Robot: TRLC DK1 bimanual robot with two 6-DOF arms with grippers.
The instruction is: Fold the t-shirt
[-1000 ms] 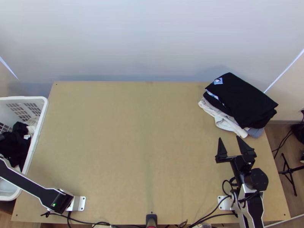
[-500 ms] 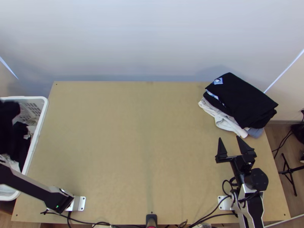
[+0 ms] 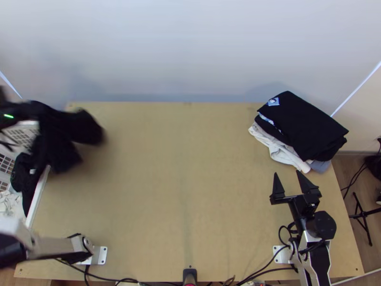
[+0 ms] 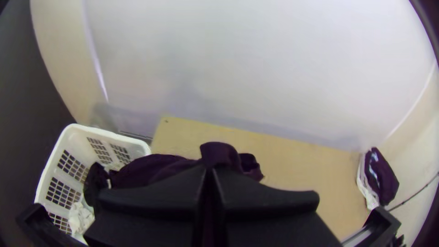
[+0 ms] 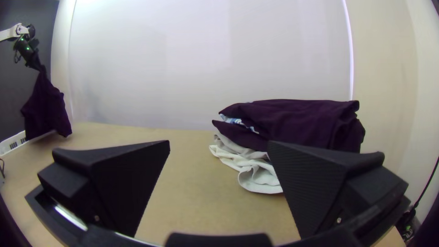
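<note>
Table (image 3: 166, 190) first, seen from over here; basket (image 3: 38, 198) off its left side. Shirt (image 3: 57, 131) is at the table's far left corner, partly over the basket, bunched, long axis running roughly down from the left claw (image 4: 209, 170), which is closed on its upper end. Left arm nearer, clearly. Right claw (image 3: 287, 173) gapes wide, nothing in it, well apart across the table. Next likely: shirt inward, to mid-table.

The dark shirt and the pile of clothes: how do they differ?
The dark shirt hangs loose from the left hand; the pile of clothes lies folded on the table. The shirt looks dark throughout, while the pile mixes dark and white pieces. Both include dark cloth.
</note>
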